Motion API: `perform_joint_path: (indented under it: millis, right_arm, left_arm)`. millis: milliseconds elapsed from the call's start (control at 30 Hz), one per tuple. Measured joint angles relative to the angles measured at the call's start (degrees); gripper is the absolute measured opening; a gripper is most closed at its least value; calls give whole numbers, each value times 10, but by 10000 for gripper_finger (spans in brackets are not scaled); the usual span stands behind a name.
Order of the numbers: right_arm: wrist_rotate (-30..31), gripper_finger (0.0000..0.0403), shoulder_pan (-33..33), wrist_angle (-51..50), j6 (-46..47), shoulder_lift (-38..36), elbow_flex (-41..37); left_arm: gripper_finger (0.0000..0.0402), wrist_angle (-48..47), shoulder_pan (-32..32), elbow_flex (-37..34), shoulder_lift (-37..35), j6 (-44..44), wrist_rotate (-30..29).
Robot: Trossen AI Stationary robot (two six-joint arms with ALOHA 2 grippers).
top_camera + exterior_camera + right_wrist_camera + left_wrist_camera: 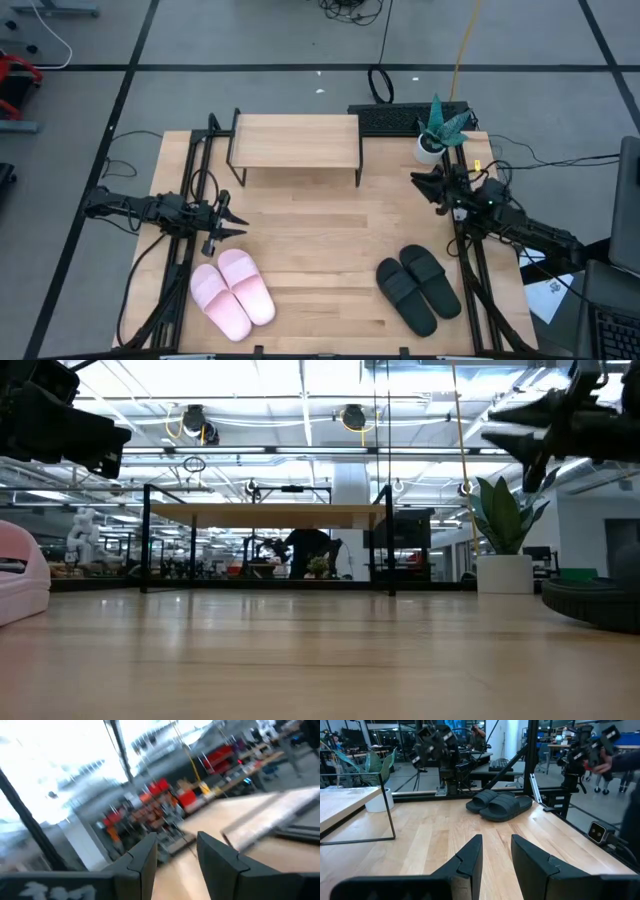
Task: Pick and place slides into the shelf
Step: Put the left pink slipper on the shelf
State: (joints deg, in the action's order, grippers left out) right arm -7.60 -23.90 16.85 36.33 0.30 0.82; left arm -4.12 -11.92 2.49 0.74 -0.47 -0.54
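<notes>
**The pink pair lies just below its nearer hand**

Left hand [234, 222], fingers parted and grasping nothing, sits above the pink slides [232, 292]; right hand [425, 186] (likewise released) well behind the black slides [418, 288]. Both pairs run diagonally, lower frame; shelf [296, 140] upper centre.

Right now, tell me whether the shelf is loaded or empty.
Empty. The shelf has a bare plank top in the high view, and the low view shows nothing under it. The pink slides and black slides still lie on the table.

Two dark, slim jointed arms trailing black cables, each hand [496, 857] ending in two angular black fingers.
</notes>
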Motion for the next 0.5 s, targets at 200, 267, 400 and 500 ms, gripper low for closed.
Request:
perform_joint_path:
  millis: [200, 267, 400, 500]
  right_arm:
    - [0, 130, 0, 157, 99, 0, 0]
    - [0, 130, 0, 203, 109, 0, 0]
    - [-1, 130, 0, 295, 109, 0, 0]
    - [-1, 130, 0, 351, 107, 0, 0]
  left_arm:
    - [104, 5, 3, 0, 0, 38, -54]
    - [104, 12, 3, 0, 0, 47, -78]
    - [104, 33, 2, -2, 0, 44, -103]
    - [104, 48, 3, -1, 0, 31, -103]
